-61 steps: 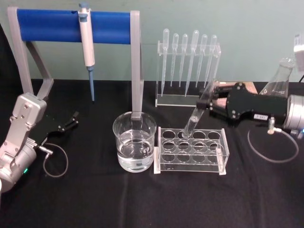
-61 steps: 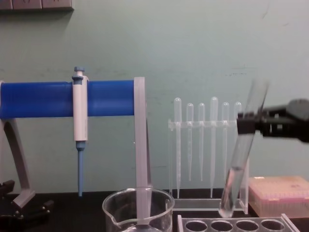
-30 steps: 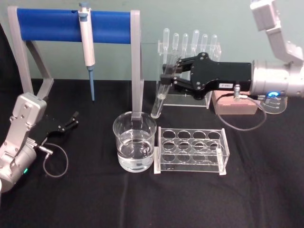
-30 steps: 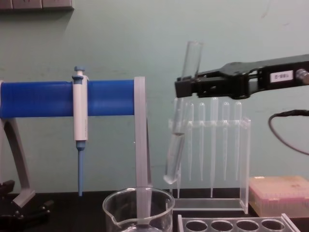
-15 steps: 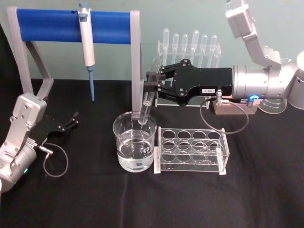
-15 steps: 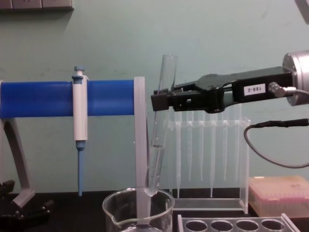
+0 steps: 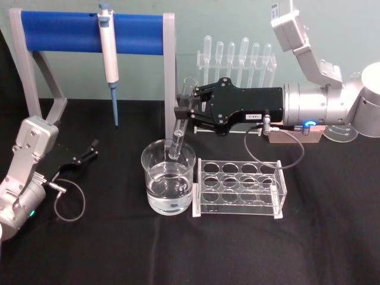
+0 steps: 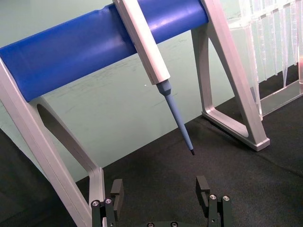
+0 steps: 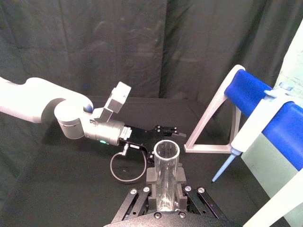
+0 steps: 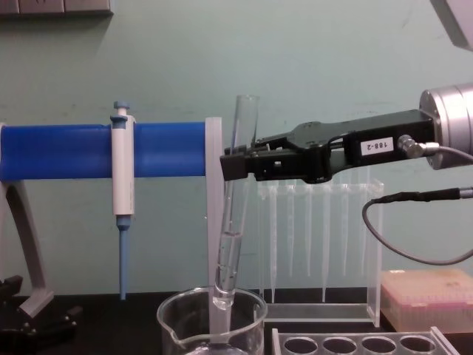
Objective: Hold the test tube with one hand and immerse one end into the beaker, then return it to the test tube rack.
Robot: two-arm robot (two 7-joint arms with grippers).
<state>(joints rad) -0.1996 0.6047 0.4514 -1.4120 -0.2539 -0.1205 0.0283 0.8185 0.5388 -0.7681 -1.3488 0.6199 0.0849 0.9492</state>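
Lower left: the left black gripper (image 7: 85, 154) hovers above the black counter (image 7: 119, 249), fingers apart, holding nothing. Middle: the long clear glass test tube (image 7: 180, 124) points down into the mouth of the wide clear glass beaker (image 7: 144, 169), pinched by the fingers of the right black gripper (image 7: 180, 111). This is the dipping step, I think. Next, lower the tube into the water (image 7: 169, 190). The white label (image 10: 375, 146) seems to read "188-2".

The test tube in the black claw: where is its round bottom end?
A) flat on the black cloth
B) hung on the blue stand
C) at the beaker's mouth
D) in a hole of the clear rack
C: the right gripper holds the test tube tilted, its round end just inside the rim of the beaker; the left gripper is idle at the left.
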